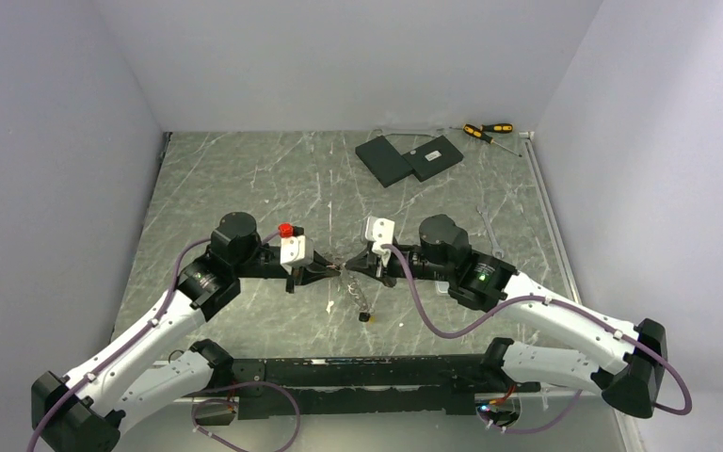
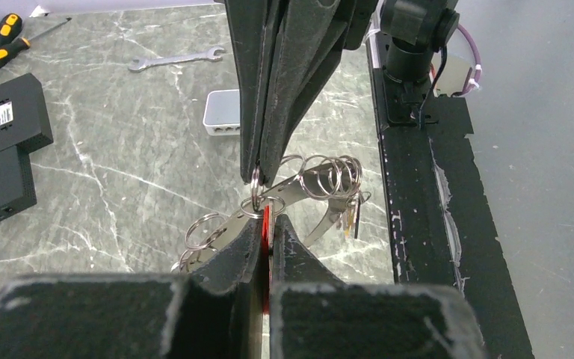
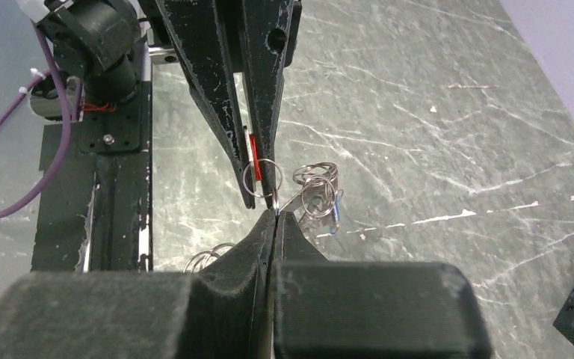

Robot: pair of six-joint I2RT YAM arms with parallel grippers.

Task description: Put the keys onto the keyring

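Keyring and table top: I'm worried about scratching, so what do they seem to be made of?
The keyring: metal, probably polished steel; its thin wire loops are silvery and catch bright glints. The table top: looks like grey-green marble with white veins, smooth and slightly glossy, though it could be a printed laminate or film.

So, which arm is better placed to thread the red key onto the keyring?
Probably left: the left pincer is shut on the red key, beside the keyring that the right pincer holds.
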